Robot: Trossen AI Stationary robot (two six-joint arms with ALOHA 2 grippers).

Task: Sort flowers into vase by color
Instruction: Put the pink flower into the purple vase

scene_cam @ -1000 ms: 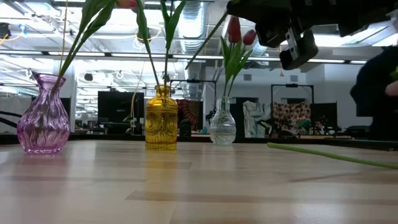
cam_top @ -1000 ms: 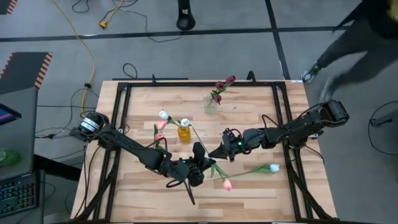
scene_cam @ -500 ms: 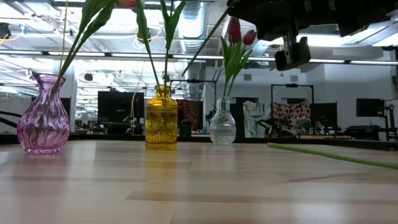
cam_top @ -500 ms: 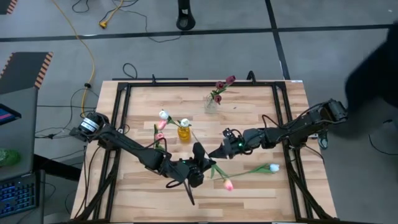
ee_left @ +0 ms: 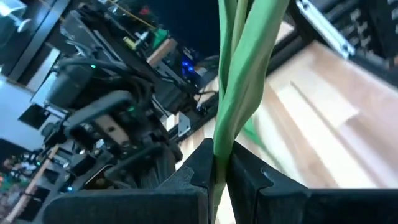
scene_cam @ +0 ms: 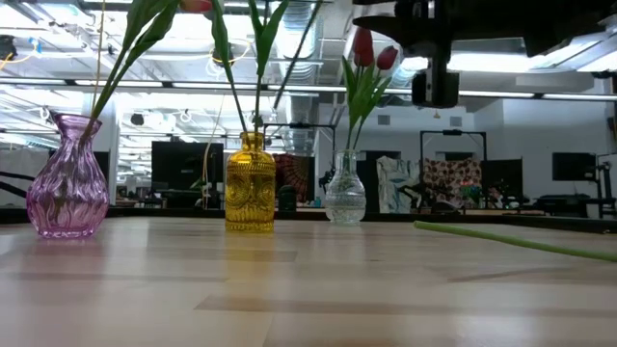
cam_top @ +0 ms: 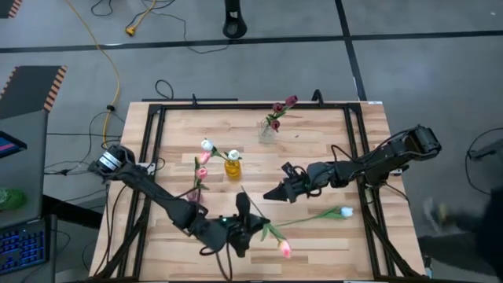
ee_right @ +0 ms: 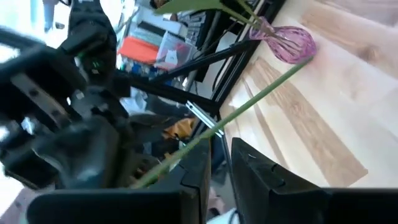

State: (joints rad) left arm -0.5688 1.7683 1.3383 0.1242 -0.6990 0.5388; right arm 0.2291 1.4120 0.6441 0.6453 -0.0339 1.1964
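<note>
Wooden table [cam_top: 330, 134]: both grippers pinch stems (pink tulip [cam_top: 284, 248]).

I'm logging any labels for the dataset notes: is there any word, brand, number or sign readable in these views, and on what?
None can be read.
The yellow vase bears only embossed patterning, no lettering.
Screens and clutter in the room behind the table are too blurred to read.
The orange item beyond the table's edge in the right wrist view shows no legible print.
</note>
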